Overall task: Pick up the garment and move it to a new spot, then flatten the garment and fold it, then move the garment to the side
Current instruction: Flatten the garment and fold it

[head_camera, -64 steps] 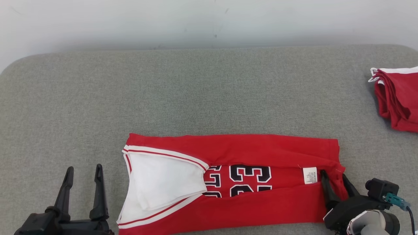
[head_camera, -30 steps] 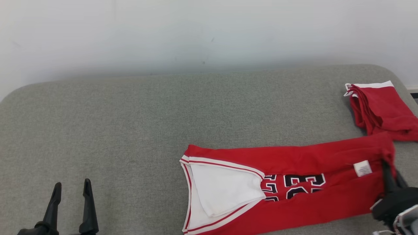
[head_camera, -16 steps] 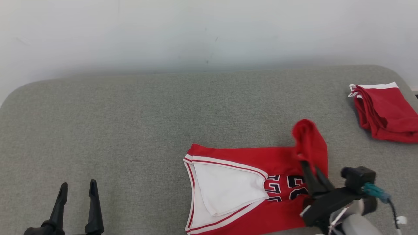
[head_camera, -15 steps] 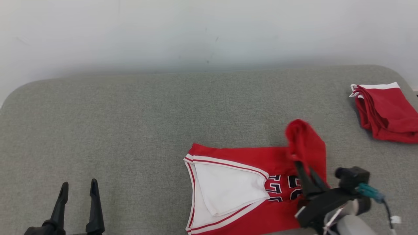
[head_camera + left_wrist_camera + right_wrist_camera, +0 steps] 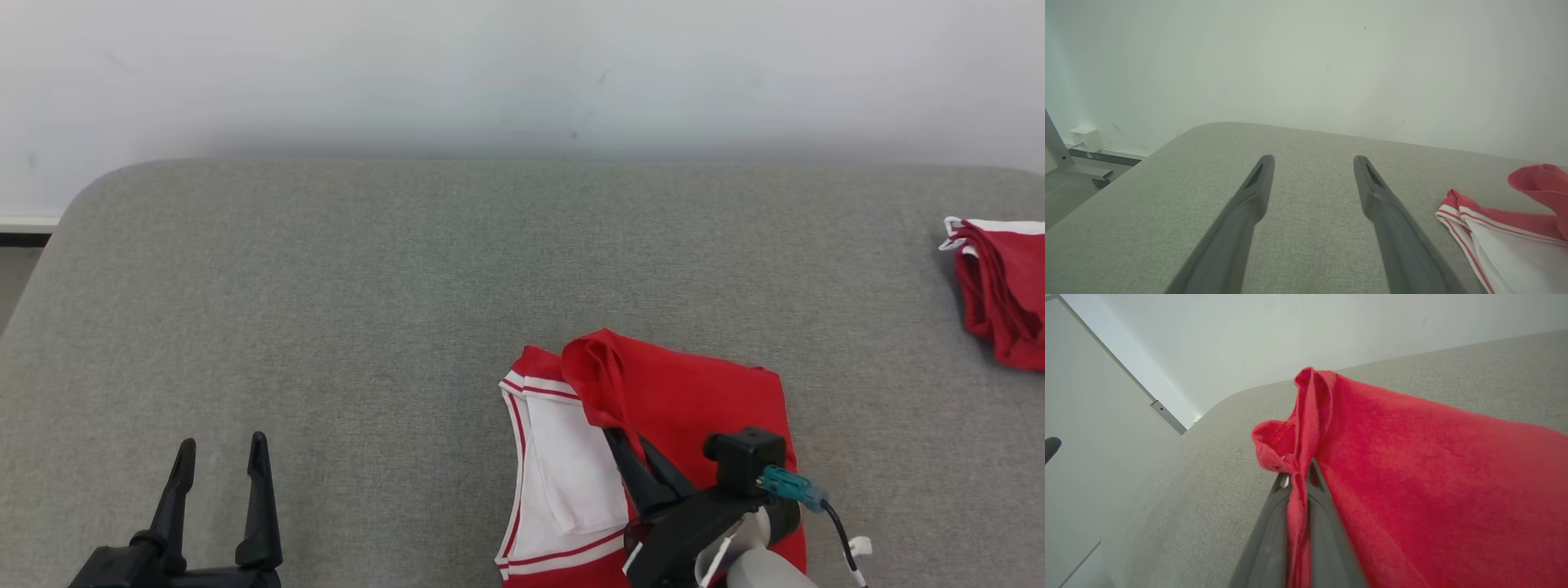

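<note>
The garment (image 5: 686, 400) is a red jersey with white trim, lying near the front edge of the grey padded table (image 5: 367, 286). Its right end is doubled over to the left, covering the numbers and part of the white collar end (image 5: 563, 465). My right gripper (image 5: 624, 437) is shut on the folded-over red hem, which bunches above its tips (image 5: 1298, 477). The pinched cloth (image 5: 1412, 465) drapes off to the right in the right wrist view. My left gripper (image 5: 219, 457) stands open and holds nothing at the lower left, well left of the jersey (image 5: 1494, 228).
A second folded red garment (image 5: 1000, 286) lies at the table's right edge. A pale wall (image 5: 522, 73) runs behind the table. The table's left corner drops to the floor (image 5: 1069, 192), where a metal frame stands.
My right gripper has carried the jersey's right end up and over to the left, laying it across the numbers and collar. The head camera shifted. The left gripper stays open.
</note>
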{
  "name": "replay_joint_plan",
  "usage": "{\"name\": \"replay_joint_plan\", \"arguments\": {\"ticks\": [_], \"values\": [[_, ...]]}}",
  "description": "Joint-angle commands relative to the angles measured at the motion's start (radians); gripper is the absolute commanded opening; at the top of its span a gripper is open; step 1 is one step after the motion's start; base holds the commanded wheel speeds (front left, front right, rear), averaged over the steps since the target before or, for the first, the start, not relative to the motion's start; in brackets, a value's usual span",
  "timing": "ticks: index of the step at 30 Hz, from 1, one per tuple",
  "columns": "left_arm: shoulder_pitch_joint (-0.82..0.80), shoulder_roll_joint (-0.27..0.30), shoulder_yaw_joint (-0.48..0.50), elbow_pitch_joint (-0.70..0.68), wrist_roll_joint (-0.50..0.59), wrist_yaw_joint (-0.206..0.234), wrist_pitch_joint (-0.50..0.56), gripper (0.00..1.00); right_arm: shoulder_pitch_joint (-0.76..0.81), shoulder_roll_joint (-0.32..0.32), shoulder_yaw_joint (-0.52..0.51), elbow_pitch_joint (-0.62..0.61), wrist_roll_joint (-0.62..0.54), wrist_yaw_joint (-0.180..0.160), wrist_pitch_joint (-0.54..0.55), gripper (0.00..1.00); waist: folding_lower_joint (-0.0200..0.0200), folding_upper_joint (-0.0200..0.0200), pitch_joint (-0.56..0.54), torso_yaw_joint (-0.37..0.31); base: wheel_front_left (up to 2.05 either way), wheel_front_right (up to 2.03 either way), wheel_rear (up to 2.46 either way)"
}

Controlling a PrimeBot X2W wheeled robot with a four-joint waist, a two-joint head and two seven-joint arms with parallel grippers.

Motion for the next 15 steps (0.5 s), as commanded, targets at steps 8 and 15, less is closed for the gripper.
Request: {"name": "replay_joint_plan", "arguments": {"ticks": [8,15], "values": [[-0.025,-0.001,-0.012,0.014,-0.008,0.008,0.000,1.00,-0.055,0.040,0.061,0.082,0.028,-0.003,-0.025,0.00,0.0000,0.0000,0.020,0.026,0.00,0.00,0.00],[-0.035,-0.001,-0.015,0.023,-0.012,0.010,0.000,1.00,-0.081,0.045,0.081,0.128,0.046,-0.003,-0.048,1.00,0.0000,0.0000,0.017,0.016,0.00,0.00,0.00]]}}
